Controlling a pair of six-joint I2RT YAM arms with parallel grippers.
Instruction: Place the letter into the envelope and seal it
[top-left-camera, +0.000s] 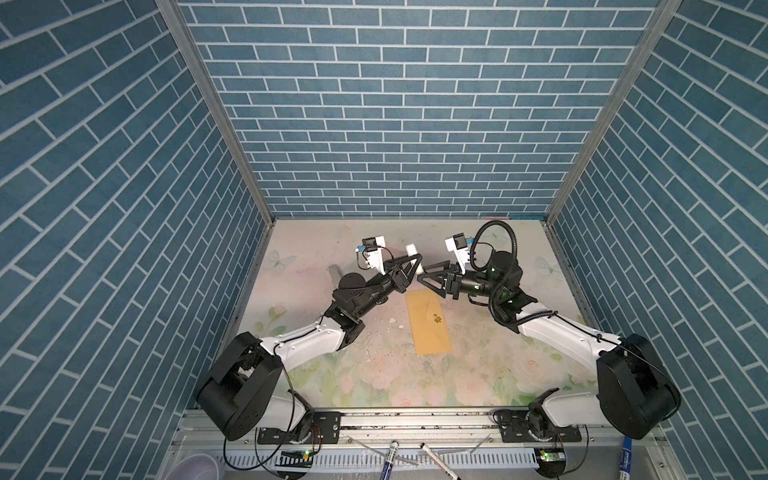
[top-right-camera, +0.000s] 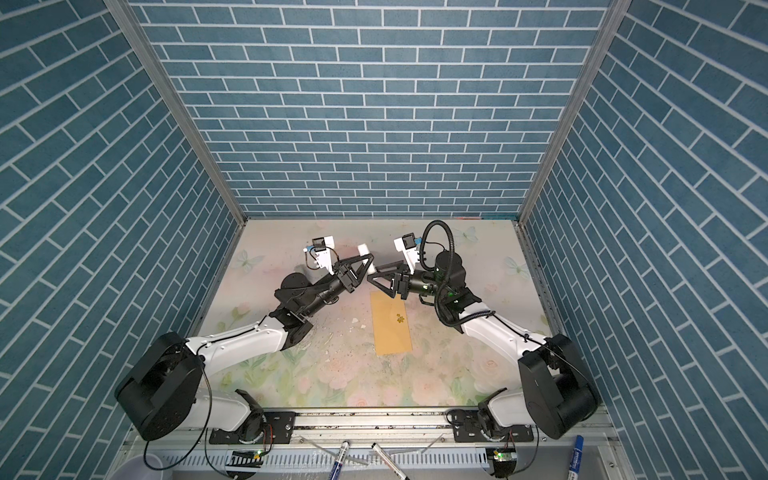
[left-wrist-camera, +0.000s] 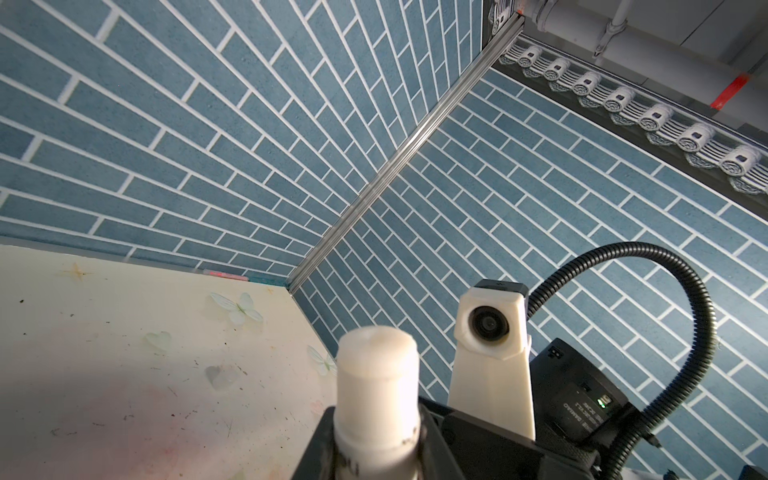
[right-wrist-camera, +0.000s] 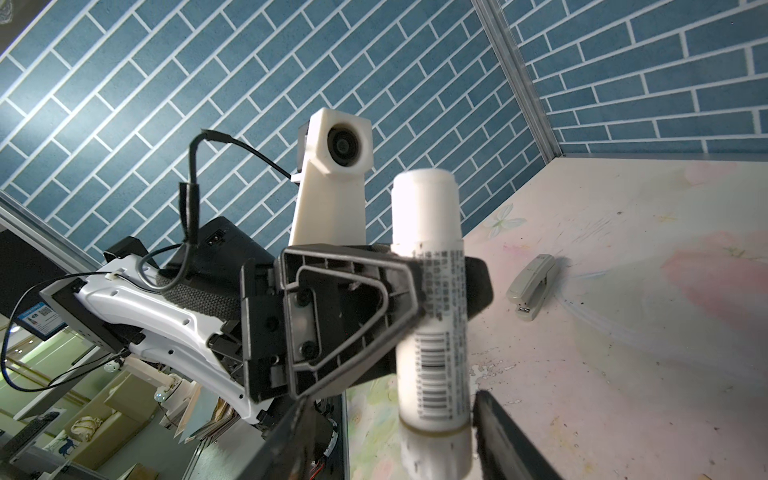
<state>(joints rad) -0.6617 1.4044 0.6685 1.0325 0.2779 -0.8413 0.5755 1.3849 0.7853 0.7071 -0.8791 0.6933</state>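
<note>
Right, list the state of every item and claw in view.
envelope: flat on table, flap folded down.
glue stick: gripped by left claw, off the table.
left claw: shut on glue stick.
right claw: open around the stick's end.
stapler: closed, lying on table.

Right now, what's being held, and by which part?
The left gripper clamps the white glue stick around its middle; the right gripper holds nothing.

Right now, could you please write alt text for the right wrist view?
The left gripper clamps a white, barcoded glue stick, one end lying between the open jaws of the right gripper. Beyond, a grey stapler lies on the floral table before blue brick walls.
</note>
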